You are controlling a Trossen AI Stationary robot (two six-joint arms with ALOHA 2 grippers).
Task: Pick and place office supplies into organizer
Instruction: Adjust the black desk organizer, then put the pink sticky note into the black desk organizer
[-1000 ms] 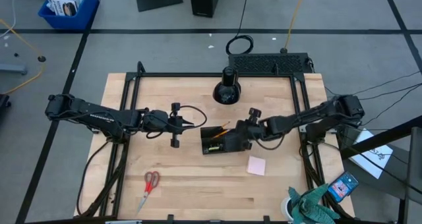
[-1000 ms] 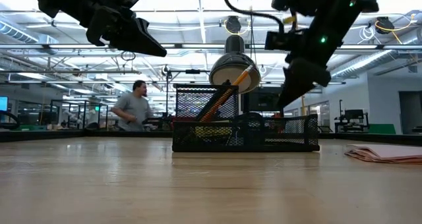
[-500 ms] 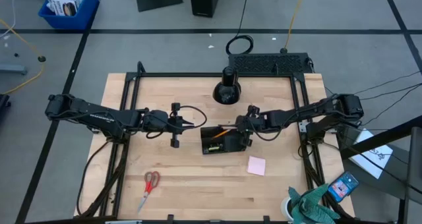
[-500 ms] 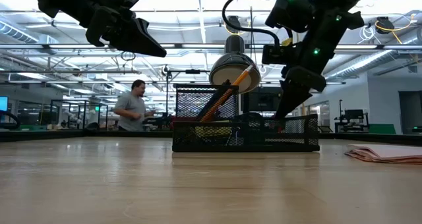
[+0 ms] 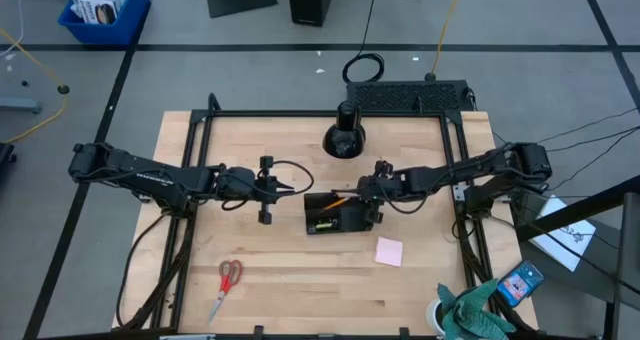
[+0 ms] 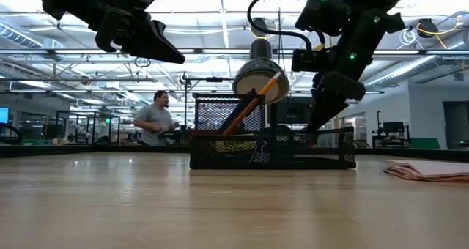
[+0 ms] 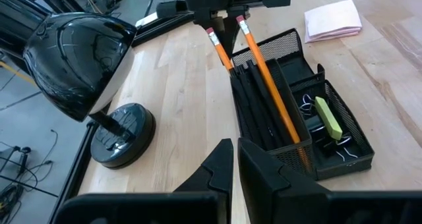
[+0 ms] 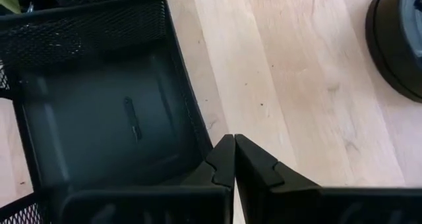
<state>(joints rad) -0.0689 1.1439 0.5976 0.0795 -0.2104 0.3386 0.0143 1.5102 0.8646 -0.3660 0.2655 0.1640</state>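
The low black mesh desk organizer (image 5: 341, 213) sits near the middle of the pale wooden table (image 5: 300, 290), already holding two orange pencils (image 7: 264, 85) propped slantwise, dark pens (image 7: 254, 112), small black binder clips (image 7: 323, 141) and a yellow-green piece (image 7: 328, 116). Two supplies lie outside it. The red-handled scissors (image 5: 226, 284) rest toward the front left of the table, long axis running roughly front to back with a slight slant, handles pointing away from the front edge. The pink sticky-note pad (image 5: 389, 251) lies flat just in front of the organizer's right end.

The left gripper (image 5: 288, 186) hovers beside the organizer's left end, fingers nearly together and empty; the scissors lie on its side, well apart from it. The right gripper (image 5: 372, 204), pinched closed on nothing, hangs at the organizer's right end, near the pad. Likely each arm takes its nearer item
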